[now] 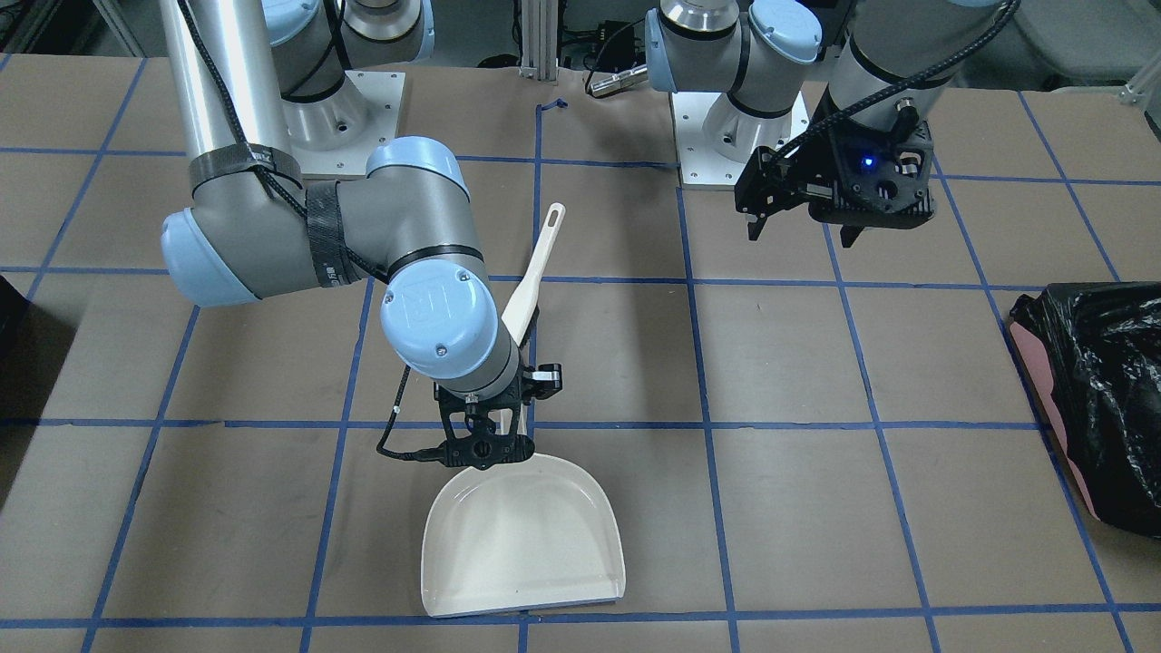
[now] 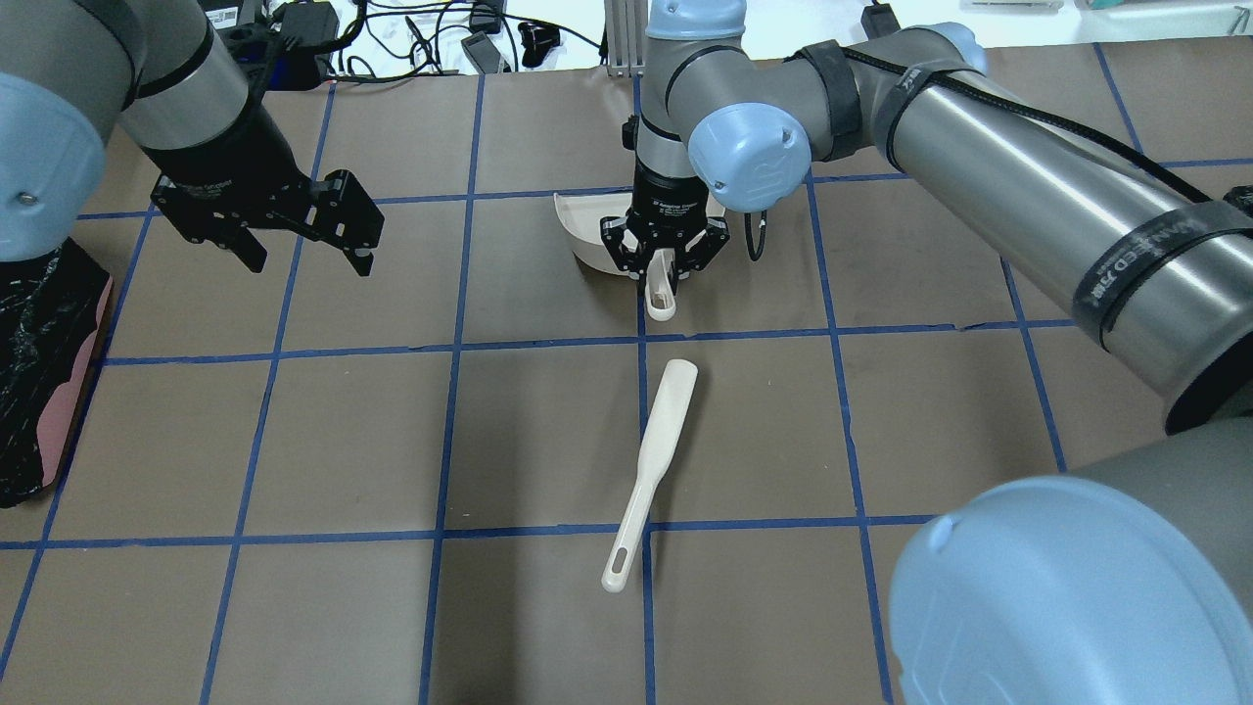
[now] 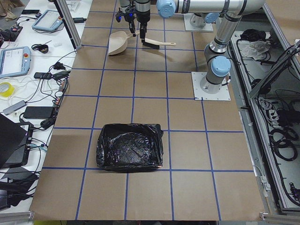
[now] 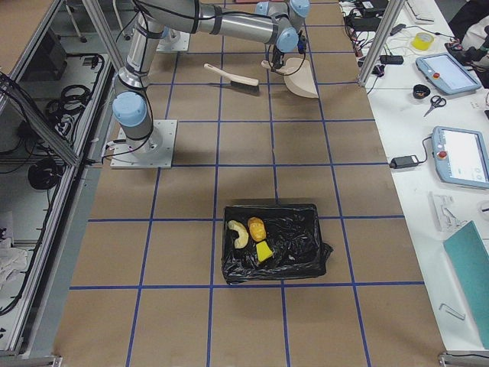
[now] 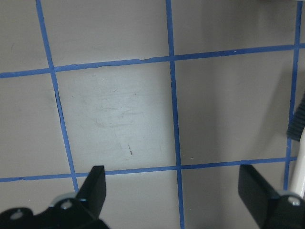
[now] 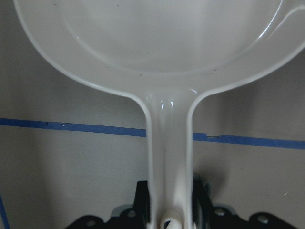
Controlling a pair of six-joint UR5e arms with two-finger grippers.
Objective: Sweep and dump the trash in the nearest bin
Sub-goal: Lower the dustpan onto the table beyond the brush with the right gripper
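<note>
The trash lies in a black-bagged bin (image 4: 306, 245) at the table's right end: a yellow-brown lump (image 4: 257, 228), a pale crescent slice (image 4: 238, 233) and a green-and-yellow sponge piece (image 4: 263, 252). My right gripper (image 2: 664, 266) is shut on the handle of a white dustpan (image 1: 521, 544), whose pan looks empty in the right wrist view (image 6: 157, 47). My left gripper (image 2: 308, 259) is open and empty above bare table, and its fingers (image 5: 95, 186) stand wide apart.
A white brush (image 2: 651, 470) lies on the table between the arms, just behind the dustpan (image 1: 535, 272). A second black-bagged bin (image 2: 39, 372) stands at the table's left end, near my left gripper. The table is brown with a blue tape grid.
</note>
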